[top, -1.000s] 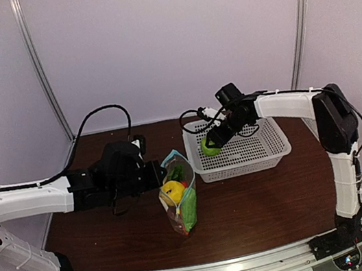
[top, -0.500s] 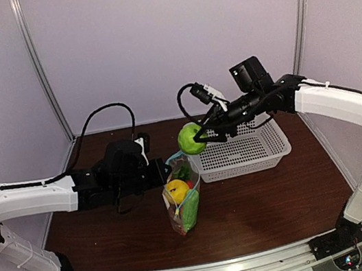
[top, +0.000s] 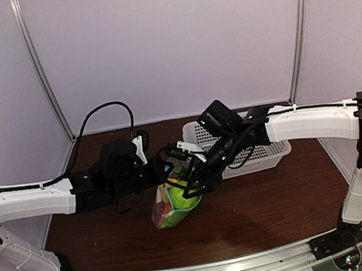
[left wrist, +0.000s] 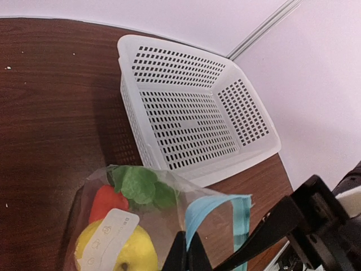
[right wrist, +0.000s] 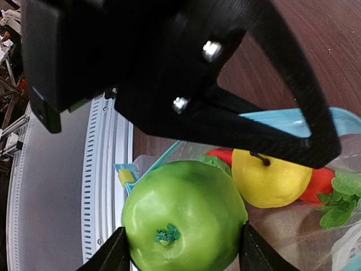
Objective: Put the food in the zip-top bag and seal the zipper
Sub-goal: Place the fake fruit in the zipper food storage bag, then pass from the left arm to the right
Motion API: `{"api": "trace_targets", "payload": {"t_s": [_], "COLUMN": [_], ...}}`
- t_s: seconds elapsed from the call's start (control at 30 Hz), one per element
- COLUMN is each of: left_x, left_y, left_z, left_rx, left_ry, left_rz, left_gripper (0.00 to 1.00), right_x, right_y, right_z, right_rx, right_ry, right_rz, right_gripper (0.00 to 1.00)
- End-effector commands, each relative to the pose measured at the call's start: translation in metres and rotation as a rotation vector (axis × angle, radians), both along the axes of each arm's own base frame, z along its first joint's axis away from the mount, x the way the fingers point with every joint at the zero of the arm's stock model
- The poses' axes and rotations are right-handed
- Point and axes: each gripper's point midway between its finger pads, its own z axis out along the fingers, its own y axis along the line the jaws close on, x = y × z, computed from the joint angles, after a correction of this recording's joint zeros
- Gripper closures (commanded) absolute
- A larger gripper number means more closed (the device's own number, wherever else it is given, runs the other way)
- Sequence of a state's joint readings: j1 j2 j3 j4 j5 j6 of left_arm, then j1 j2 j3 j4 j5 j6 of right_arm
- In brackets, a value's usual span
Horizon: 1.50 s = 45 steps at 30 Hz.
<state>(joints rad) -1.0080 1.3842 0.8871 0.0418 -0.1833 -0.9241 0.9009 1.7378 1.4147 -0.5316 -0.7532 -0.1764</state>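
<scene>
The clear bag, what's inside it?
A yellow fruit and a red veggie with a leafy top are inside. The right gripper holds a green apple at the opening of the bag. Whatever lies at the bottom is covered by them.

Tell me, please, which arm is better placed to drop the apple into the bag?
Right. The right tool grips the green apple at the mouth of the zip-top bag; the left tool is shut on the zipper, holding it open.
</scene>
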Motion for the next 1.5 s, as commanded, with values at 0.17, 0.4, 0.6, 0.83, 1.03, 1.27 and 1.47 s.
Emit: {"api": "trace_targets", "payload": {"t_s": [0.17, 0.4, 0.6, 0.83, 1.03, 1.27, 1.47], "left_x": [-0.003, -0.009, -0.011, -0.006, -0.002, -0.005, -0.015], "left_y": [-0.002, -0.014, -0.018, -0.008, 0.006, 0.008, -0.008], "left_z": [0.022, 0.019, 0.019, 0.012, 0.003, 0.003, 0.012], "left_rx": [-0.115, -0.155, -0.161, -0.188, -0.107, -0.065, -0.064], "left_ry": [-0.049, -0.029, -0.021, 0.004, 0.013, 0.002, -0.007], "left_rz": [-0.019, -0.074, -0.099, -0.052, -0.036, -0.109, -0.224], "left_gripper": [1.0, 1.0, 1.0, 1.0, 1.0, 1.0, 1.0], "right_x": [0.015, 0.052, 0.063, 0.023, 0.03, 0.05, 0.066], "right_y": [0.005, 0.007, 0.012, 0.028, -0.008, -0.042, -0.037], "right_z": [-0.025, -0.012, -0.016, -0.001, 0.053, 0.063, 0.017], "right_rx": [-0.088, -0.076, -0.06, -0.027, -0.024, -0.089, -0.206], "right_ry": [-0.06, -0.134, -0.134, 0.01, -0.169, -0.327, -0.268], "right_rz": [-0.125, -0.319, -0.384, -0.184, -0.181, -0.222, -0.252], "right_gripper": [0.52, 0.59, 0.52, 0.3, 0.15, 0.07, 0.01]}}
